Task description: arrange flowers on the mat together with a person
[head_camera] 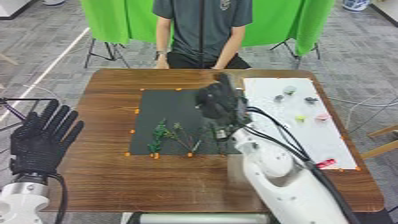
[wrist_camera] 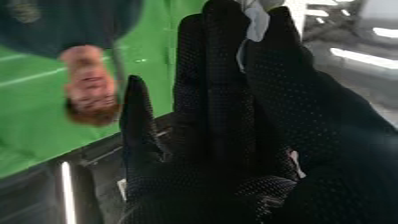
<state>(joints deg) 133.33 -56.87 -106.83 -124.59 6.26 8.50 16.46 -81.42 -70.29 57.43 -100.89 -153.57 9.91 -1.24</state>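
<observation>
Pinching a pale thing (wrist_camera: pixel 258 25) in the right hand (head_camera: pixel 217 103), above the mat's (head_camera: pixel 167 107) right side. Keeping the left hand (head_camera: pixel 41 142) wide beside the counter (head_camera: pixel 102 175), with sprigs (head_camera: pixel 159 138) on the mat and flowers (head_camera: pixel 322 117) on the sheet (head_camera: pixel 311 142).

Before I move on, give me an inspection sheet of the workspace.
Surface: brown table, dark mat, white mat.
Job's things: green sprigs on the dark mat; small pink piece on the white one.
Clutter: red item near the white mat's near edge, purpose unclear.
Hands: left hand open; right hand over the dark mat, pale item between thumb and fingers.
Cables: black, along the right arm.
Surroundings: green curtain behind.
</observation>
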